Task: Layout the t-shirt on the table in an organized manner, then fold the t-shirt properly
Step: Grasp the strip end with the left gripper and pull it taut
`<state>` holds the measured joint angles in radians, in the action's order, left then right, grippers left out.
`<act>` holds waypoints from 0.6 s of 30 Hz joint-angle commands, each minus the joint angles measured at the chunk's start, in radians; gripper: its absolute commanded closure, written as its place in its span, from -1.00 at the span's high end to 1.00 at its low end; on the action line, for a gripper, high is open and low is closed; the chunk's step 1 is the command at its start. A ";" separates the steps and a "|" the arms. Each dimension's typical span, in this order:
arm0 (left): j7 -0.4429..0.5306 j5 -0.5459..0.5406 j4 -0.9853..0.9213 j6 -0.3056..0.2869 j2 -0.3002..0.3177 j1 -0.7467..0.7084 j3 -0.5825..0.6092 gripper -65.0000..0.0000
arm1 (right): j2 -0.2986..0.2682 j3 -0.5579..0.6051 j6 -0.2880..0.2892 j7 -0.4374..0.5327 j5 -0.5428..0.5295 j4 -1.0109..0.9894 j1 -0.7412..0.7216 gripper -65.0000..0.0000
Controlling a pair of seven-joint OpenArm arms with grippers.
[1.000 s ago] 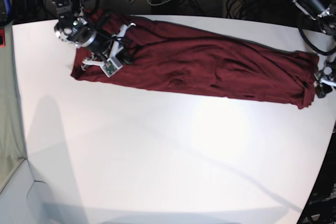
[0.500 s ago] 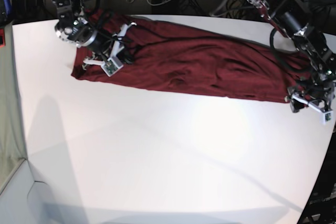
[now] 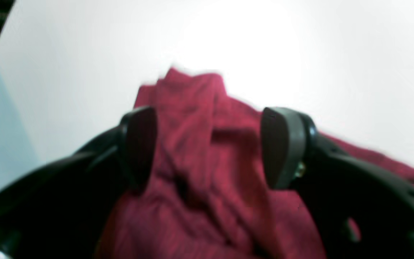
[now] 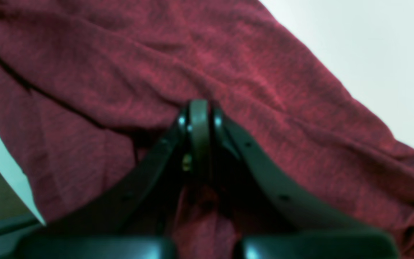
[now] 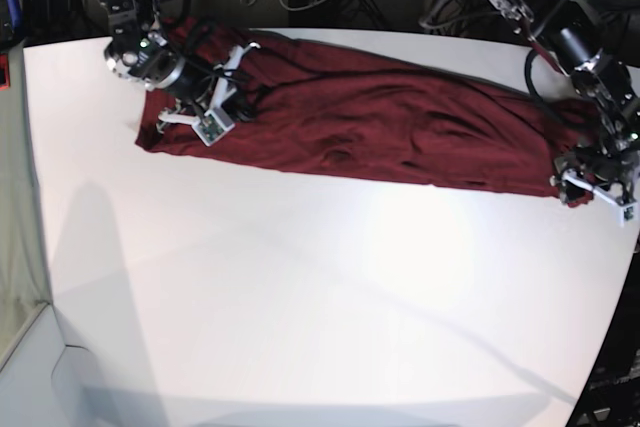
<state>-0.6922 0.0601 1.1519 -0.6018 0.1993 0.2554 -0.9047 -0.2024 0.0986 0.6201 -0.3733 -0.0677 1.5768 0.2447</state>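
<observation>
Maroon knit, thin and limp: the shirt (image 5: pixel 380 122) lies as a long rumpled band across the far half of the table (image 5: pixel 300 297), running from the right arm's end to the left arm's end, with ridges and creases along its length. By the look of it the cloth is light and will drape, stretch and bunch rather than hold any shape, so lifting at one point would likely only gather it; it should slide readily enough on the smooth white top. The right claw (image 4: pixel 199 118) is closed tight, its tips pressed together on a pinch of shirt near one end, with fabric spreading on both sides of it. The left claw (image 3: pixel 208 147) stands wide, its two pads (image 3: pixel 282 144) astride a raised fold at the other end, apparently not yet touching it, though the blur leaves that unsure. The best holds are probably the corners and hems at the two ends, taken through both layers, so that the arms can pull apart and spread the cloth flat. A shallow pinch may slip off the knit.
</observation>
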 commanded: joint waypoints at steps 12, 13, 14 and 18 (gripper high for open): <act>0.033 -0.012 -0.034 0.000 0.021 0.018 0.002 0.26 | -0.010 -0.007 0.001 -0.003 0.003 0.010 -0.005 -1.00; 0.033 -0.015 -0.034 0.000 0.022 0.018 0.002 0.14 | -0.010 -0.007 0.001 -0.003 0.003 0.010 -0.005 -1.00; 0.033 -0.015 -0.034 0.000 0.022 0.018 0.002 -0.02 | -0.010 -0.007 0.001 -0.003 0.003 0.010 -0.005 -1.00; 0.035 -0.016 -0.034 0.000 0.024 0.018 0.000 -0.51 | -0.010 -0.007 0.001 -0.003 0.003 0.010 -0.005 -1.00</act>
<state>-0.6788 0.0589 1.1007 -0.6018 0.2024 0.2550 -0.9031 -0.2024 0.0963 0.6201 -0.3733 -0.0677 1.5768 0.2443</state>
